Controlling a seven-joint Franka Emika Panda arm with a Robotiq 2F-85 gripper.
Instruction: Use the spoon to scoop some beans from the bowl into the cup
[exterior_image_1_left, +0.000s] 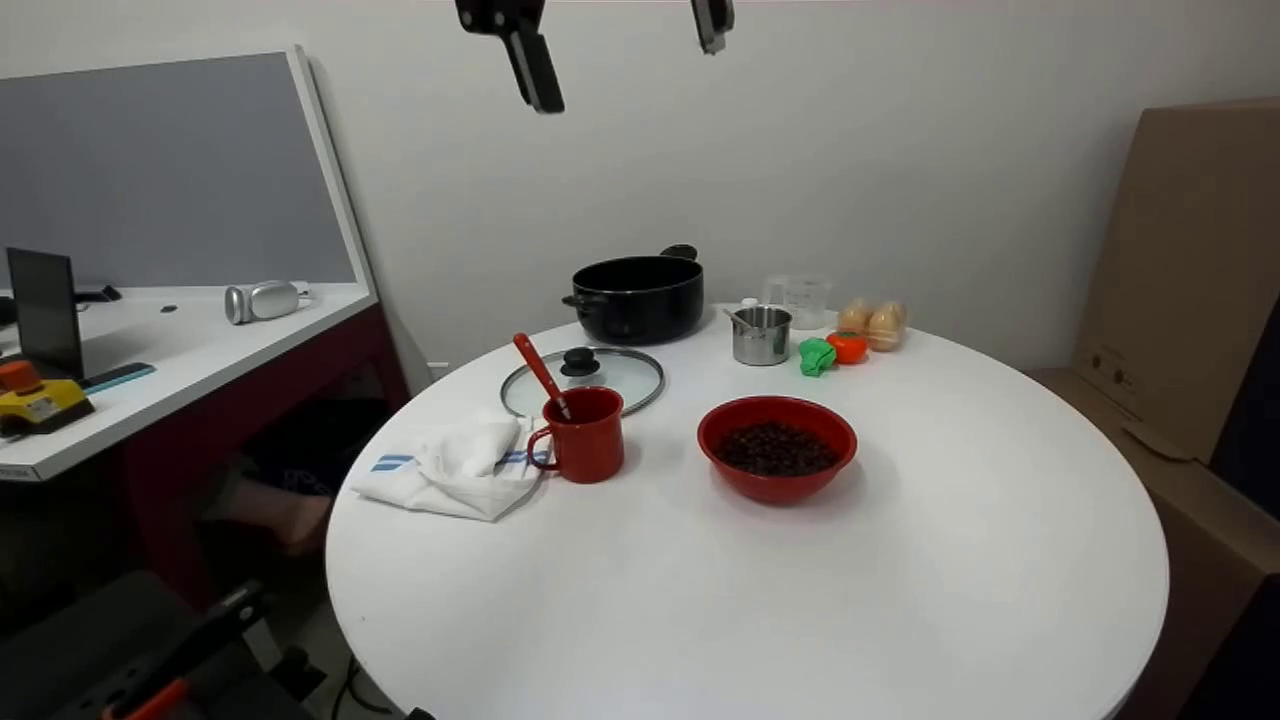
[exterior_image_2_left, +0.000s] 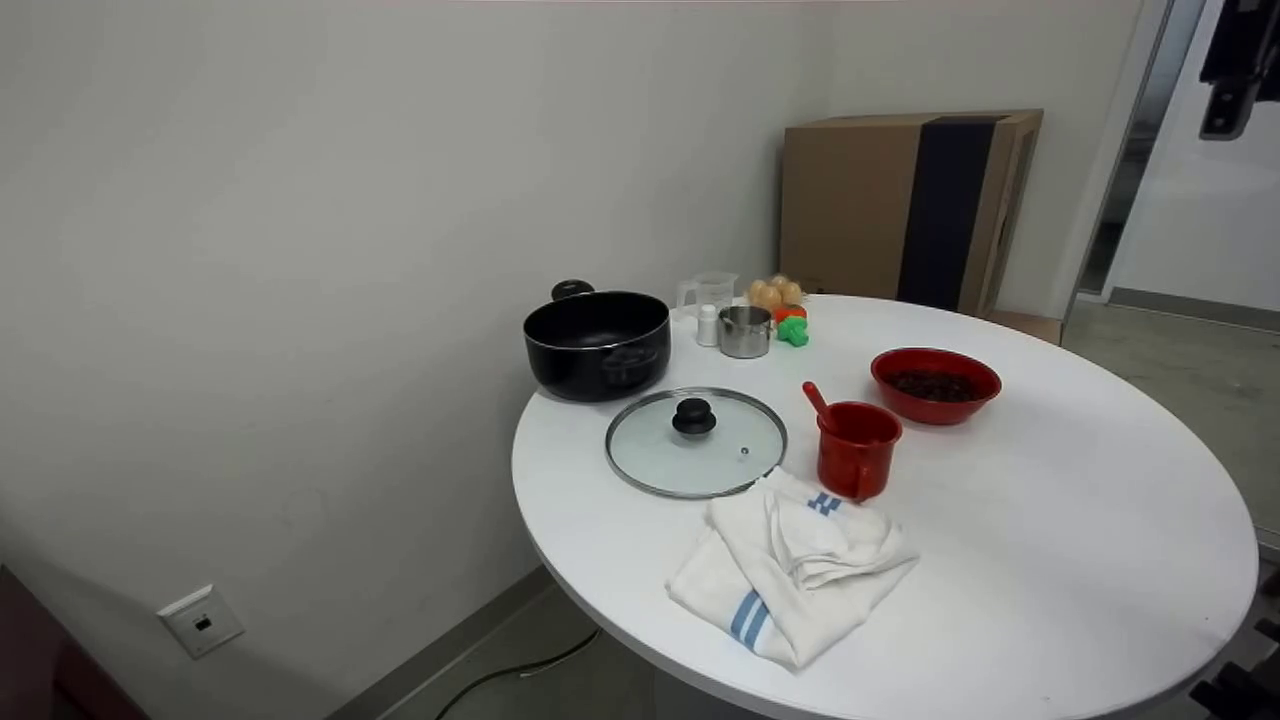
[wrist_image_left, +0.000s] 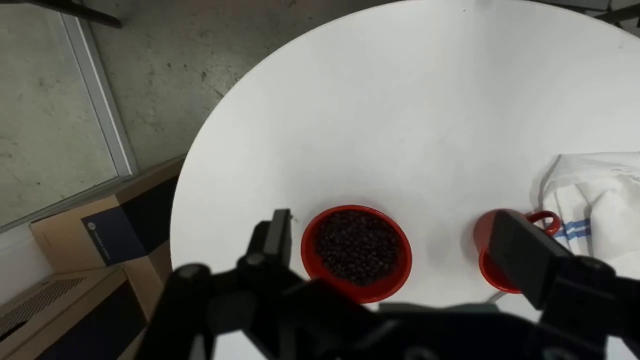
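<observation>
Hidden only in the wrist view, a slim spoon (exterior_image_1_left: 542, 374) is leaning inside the round mug (exterior_image_1_left: 590, 450). The empty end effector (exterior_image_1_left: 629, 77) is gaping wide.

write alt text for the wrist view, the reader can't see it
A red bowl of dark beans sits on a round white table, seen from above between the robot's open jaws. At right, one jaw partly hides a red mug; a blue-striped white cloth lies at the picture's edge, and cardboard shows at lower left.

Red bowl (exterior_image_1_left: 777, 487), blue-striped white cloth (exterior_image_2_left: 800, 575)
</observation>
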